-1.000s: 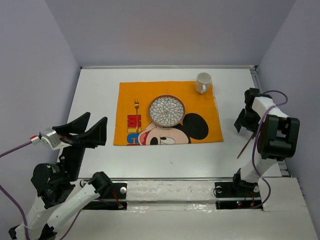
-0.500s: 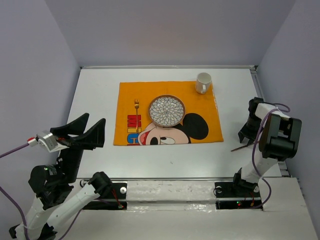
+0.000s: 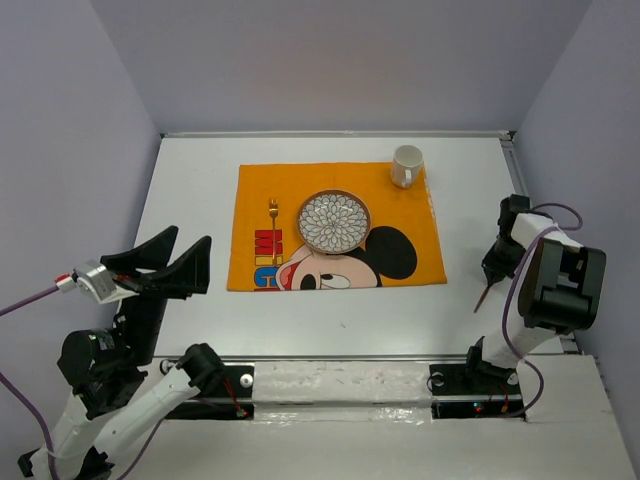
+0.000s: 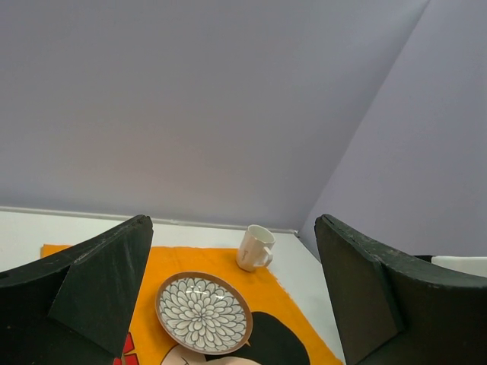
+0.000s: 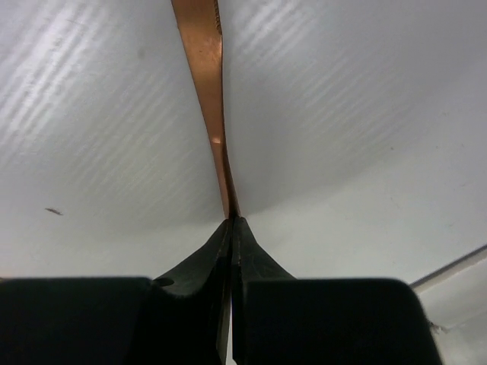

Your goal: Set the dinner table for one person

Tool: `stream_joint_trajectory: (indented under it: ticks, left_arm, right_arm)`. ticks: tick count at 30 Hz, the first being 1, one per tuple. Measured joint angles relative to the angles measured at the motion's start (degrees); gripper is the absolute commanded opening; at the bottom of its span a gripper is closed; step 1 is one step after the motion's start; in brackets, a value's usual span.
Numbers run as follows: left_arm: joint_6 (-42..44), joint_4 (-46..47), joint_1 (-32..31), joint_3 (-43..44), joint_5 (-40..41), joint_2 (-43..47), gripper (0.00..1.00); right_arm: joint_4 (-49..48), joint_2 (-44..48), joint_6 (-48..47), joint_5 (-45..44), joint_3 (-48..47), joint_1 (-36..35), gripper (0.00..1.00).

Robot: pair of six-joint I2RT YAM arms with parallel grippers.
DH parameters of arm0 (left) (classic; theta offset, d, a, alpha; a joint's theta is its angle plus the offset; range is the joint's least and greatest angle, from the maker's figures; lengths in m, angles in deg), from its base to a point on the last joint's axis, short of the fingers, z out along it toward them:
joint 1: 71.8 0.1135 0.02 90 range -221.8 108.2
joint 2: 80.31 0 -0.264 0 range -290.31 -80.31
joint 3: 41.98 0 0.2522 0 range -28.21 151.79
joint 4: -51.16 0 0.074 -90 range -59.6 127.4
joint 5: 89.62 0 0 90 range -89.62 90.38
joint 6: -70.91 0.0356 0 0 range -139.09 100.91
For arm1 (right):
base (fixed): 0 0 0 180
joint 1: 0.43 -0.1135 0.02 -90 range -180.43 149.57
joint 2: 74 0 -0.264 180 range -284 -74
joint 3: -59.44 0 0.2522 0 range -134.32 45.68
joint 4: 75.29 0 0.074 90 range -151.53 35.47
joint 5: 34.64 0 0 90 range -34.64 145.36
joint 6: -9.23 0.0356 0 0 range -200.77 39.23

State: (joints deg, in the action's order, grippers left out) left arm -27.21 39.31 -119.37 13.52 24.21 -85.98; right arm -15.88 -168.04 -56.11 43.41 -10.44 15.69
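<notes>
The table (image 3: 190, 190) is a plain white, flat rectangle, filling the space between the pale walls beyond the arm bases. An orange cartoon placemat (image 3: 260, 190) lies on its middle, bearing a patterned plate (image 3: 333, 221), a gold fork (image 3: 273, 215) left of it and a white mug (image 3: 406, 165) at the far right corner. The right gripper (image 5: 230, 224), low over the table's right side, is clenched on a thin copper-coloured utensil (image 5: 205, 68). The left gripper (image 3: 188, 240) hangs spread wide, grasping nothing.

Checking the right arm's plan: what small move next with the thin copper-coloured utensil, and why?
Probably lift straight up: the right gripper is shut on the thin copper-coloured utensil, whose far end seems to rest on the large white tabletop, outside the orange Mickey Mouse placemat.
</notes>
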Motion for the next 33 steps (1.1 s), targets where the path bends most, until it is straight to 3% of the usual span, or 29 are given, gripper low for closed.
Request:
stream_joint_trajectory:
  ticks: [2, 4, 6, 17, 21, 24, 27, 33]
  left_arm:
    - [0.04, -0.02, 0.0, 0.0, 0.07, -0.22, 0.99]
    - [0.15, 0.0, 0.0, 0.0, 0.22, -0.44, 0.99]
    - [0.2, -0.02, 0.0, 0.0, 0.22, -0.68, 0.99]
    - [0.37, -0.02, 0.0, -0.02, 0.24, -1.81, 0.99]
    - [0.39, -0.02, 0.0, -0.02, 0.24, -1.84, 0.99]
    - [0.42, -0.02, 0.0, -0.02, 0.24, -1.84, 0.99]
    - [0.42, 0.0, 0.0, -0.02, 0.31, -1.84, 0.99]
    - [0.44, 0.0, 0.0, -0.02, 0.46, -2.01, 0.99]
  right_arm:
    - [-1.44, 0.5, -0.87, 0.55, 0.28, -0.42, 0.17]
    - [-3.52, 0.7, -1.53, 1.49, 0.42, -1.07, 0.3]
    - [-5.55, 0.7, -1.9, 2.45, 0.46, -1.49, 0.34]
    - [-8.22, 0.68, -2.16, 6.25, 0.85, -2.08, 0.37]
    - [-8.33, 0.79, -1.97, 5.88, 0.85, -2.32, 0.3]
    - [-8.37, 0.59, -1.9, 5.62, 0.85, -2.32, 0.19]
    - [-8.55, 0.09, -1.73, 5.27, 0.85, -2.32, 0.0]
    - [-8.59, 0.52, -1.68, 3.69, 0.83, -2.69, 0.0]
